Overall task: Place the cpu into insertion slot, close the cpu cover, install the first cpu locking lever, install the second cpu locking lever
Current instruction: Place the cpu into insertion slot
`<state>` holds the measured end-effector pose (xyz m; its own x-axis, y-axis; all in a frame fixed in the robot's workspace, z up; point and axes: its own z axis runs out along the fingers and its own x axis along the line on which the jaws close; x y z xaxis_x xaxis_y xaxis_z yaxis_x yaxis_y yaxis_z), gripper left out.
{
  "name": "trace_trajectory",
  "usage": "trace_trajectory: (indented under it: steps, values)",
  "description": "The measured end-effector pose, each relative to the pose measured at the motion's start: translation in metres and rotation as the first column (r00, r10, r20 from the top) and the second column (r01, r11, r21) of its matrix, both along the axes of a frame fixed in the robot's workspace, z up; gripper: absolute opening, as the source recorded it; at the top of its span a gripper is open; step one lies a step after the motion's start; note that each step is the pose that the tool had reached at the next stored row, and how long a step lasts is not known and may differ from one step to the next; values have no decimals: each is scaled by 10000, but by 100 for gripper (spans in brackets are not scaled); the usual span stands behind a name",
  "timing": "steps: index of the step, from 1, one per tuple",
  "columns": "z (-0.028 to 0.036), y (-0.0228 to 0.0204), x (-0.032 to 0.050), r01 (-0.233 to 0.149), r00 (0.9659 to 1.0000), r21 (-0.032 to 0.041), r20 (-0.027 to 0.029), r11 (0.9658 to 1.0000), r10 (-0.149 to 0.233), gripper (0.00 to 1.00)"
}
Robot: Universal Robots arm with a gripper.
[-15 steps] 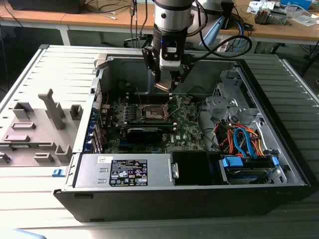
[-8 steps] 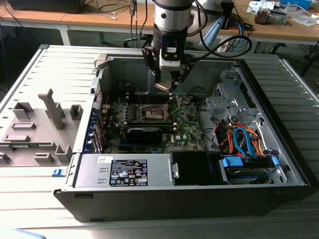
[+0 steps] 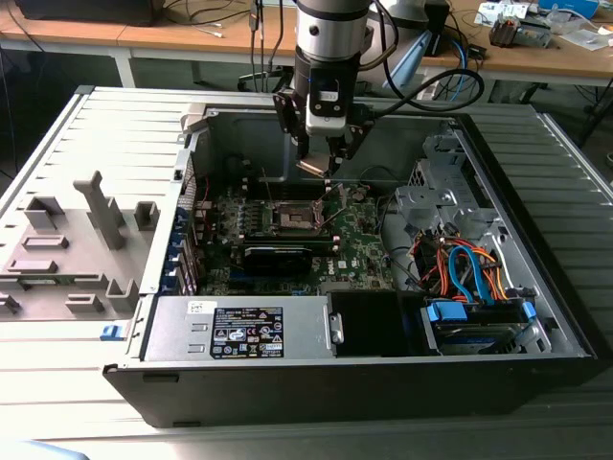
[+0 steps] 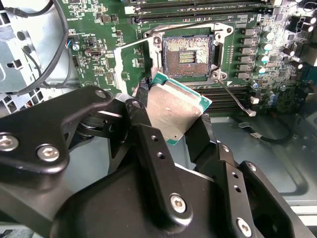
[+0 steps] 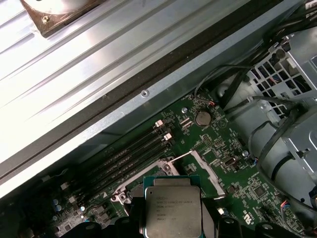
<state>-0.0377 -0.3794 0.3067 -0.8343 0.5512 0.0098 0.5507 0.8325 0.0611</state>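
The gripper [image 4: 171,121] has its jaws clamped on the cpu [image 4: 176,110], pinching two opposite edges so the chip hangs tilted in the air, silvery top showing in both wrist views. A chip like this is likely light, thin and stiff, with a smooth lid that could slip; the underside is probably delicate (best left untouched), so the edges look like the right place to hold it.

Just below sits the insertion slot [image 4: 188,52], open, its dark centre bare and nothing seated in it yet. In the first wrist view the cpu cover [image 5: 205,171] appears to stand raised beside the slot. Around them spreads the green motherboard [image 3: 359,240], crowded with small parts, leaving little room for a sideways slip.

The board lies inside an open computer case [image 3: 383,383] resting on a ribbed grey table [image 3: 57,383]. Behind it stands a wooden workbench [image 3: 192,34] with cables.
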Motion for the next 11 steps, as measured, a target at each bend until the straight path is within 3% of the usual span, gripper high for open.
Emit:
trace_trajectory:
  steps: [11]
  values:
    - [-3,0,0,107,9999,-13,0,9999,-107,55]
